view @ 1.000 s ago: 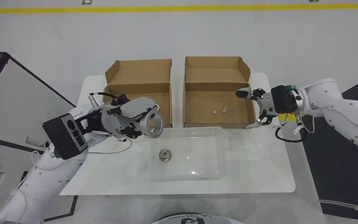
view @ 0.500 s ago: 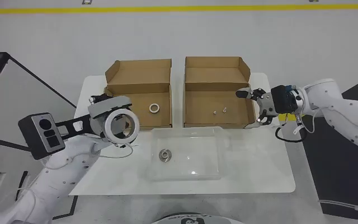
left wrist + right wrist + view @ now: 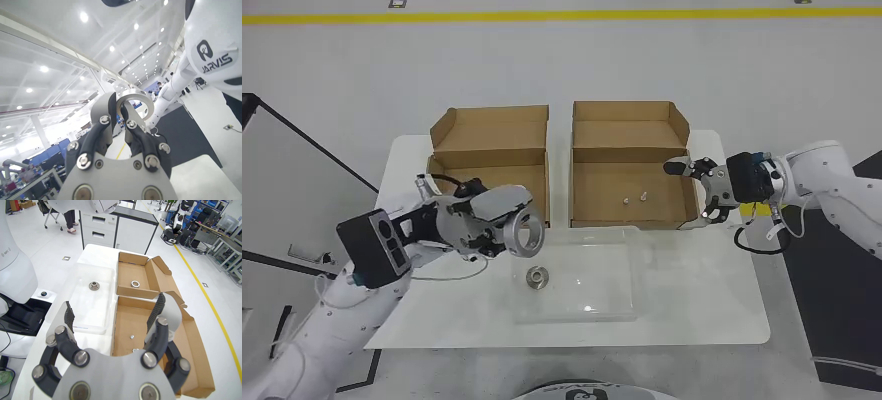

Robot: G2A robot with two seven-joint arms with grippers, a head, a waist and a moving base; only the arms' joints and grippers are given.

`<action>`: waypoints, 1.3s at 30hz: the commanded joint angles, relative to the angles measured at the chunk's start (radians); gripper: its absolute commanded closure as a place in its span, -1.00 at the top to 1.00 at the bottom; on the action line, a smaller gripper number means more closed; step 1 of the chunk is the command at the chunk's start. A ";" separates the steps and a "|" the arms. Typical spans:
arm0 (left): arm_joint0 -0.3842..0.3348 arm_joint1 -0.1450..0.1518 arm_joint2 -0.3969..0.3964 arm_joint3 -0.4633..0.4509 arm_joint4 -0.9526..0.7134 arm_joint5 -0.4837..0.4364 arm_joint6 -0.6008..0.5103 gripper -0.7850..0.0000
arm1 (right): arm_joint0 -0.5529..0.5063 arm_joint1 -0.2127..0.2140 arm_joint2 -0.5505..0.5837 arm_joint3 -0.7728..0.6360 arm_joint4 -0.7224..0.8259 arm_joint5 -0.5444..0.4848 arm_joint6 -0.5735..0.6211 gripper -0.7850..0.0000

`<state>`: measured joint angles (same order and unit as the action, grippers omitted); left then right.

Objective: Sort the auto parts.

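A white bench (image 3: 712, 300) stands on a pale workshop floor. At its left, the left gripper (image 3: 118, 108) has its fingers closed on one side of the rim of a large metal ring (image 3: 136, 93). From above, the ring hangs over the bench just in front of the left box (image 3: 132, 273), beside the far left corner of the tray (image 3: 612, 290). A smaller ring (image 3: 135, 283) lies in that box, so the held one most likely belongs there too.

To do this well, lift the ring over the box's front wall and bring it low over bare cardboard beside the small ring. Part the fingers only when it is low. It is pinched at one edge and could swing or roll if dropped from height.

In the tray a flanged hub (image 3: 538, 277) waits to be sorted. The right box (image 3: 607, 185) holds small bolts (image 3: 642, 196). At its right edge the right gripper (image 3: 114, 307) hovers with its fingers spread wide and empty.
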<state>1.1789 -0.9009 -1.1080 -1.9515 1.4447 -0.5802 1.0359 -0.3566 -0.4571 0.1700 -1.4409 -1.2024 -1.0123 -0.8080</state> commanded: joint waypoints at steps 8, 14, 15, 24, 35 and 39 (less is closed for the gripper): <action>0.037 -0.020 -0.010 -0.031 -0.187 0.046 0.097 -1.00 | 0.000 0.000 0.000 0.000 0.000 0.000 0.000 1.00; 0.034 -0.042 -0.005 -0.052 -0.319 0.077 0.151 -1.00 | 0.000 0.000 0.000 0.000 0.000 0.000 0.000 1.00; 0.033 -0.045 -0.005 -0.054 -0.338 0.079 0.161 -1.00 | 0.000 0.000 0.000 0.000 0.000 0.000 0.000 1.00; 0.034 -0.060 -0.030 -0.045 -0.310 0.053 0.132 -1.00 | 0.000 0.000 0.000 0.000 0.000 0.000 0.000 1.00; 0.048 -0.062 -0.046 -0.018 -0.133 -0.021 0.067 -1.00 | 0.000 0.000 0.000 0.000 0.000 0.000 0.000 1.00; 0.046 -0.070 -0.043 -0.014 -0.159 -0.017 0.081 -1.00 | 0.000 0.000 0.000 0.000 0.000 0.000 0.000 1.00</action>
<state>1.2254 -0.9692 -1.1517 -1.9671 1.2955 -0.5997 1.1137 -0.3566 -0.4571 0.1700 -1.4409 -1.2024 -1.0123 -0.8080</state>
